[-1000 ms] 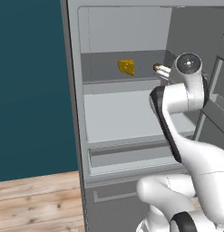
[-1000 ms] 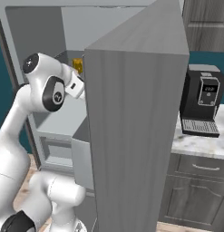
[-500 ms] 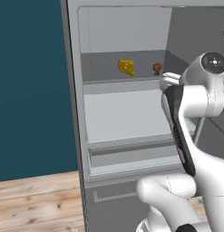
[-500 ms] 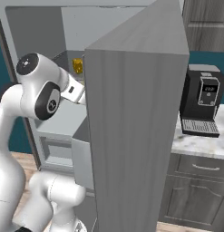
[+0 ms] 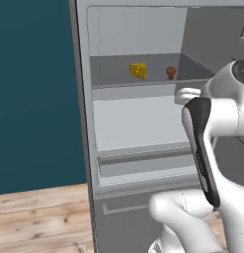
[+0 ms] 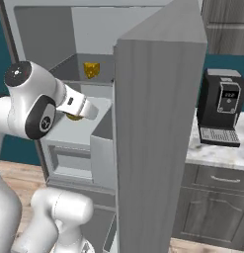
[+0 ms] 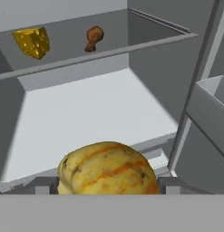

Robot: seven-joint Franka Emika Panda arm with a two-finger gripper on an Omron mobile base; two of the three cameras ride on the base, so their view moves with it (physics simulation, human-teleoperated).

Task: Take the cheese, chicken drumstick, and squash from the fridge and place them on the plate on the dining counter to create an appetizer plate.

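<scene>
Squash (image 7: 108, 168) sat between the two finger tips of the gripper (image 7: 106, 186), at 6 o'clock in the hand view, and the jaws stood wide around its yellow, orange-streaked body, so it appeared to be held. In the right base view a small yellow part of it showed just under the white wrist, in front of the lower shelf (image 6: 76, 129) of the fridge (image 6: 158, 123). The arm had the squash near the front edge of that shelf, at the open mouth of the fridge.

Further out, the cheese (image 7: 32, 41) stood on the upper shelf (image 7: 104, 53) at about 11 o'clock in the hand view, and the chicken drumstick (image 7: 93, 37) was near it, towards 12 o'clock, apart from the cheese. Both looked untouched.

I judged that the step in hand was carrying the squash out of the fridge. The next move called for drawing it clear of the shelf and of the open door (image 6: 160, 148) without loosening the grip, then bringing it to the plate on the dining counter. The cheese and the drumstick remained to be fetched.
</scene>
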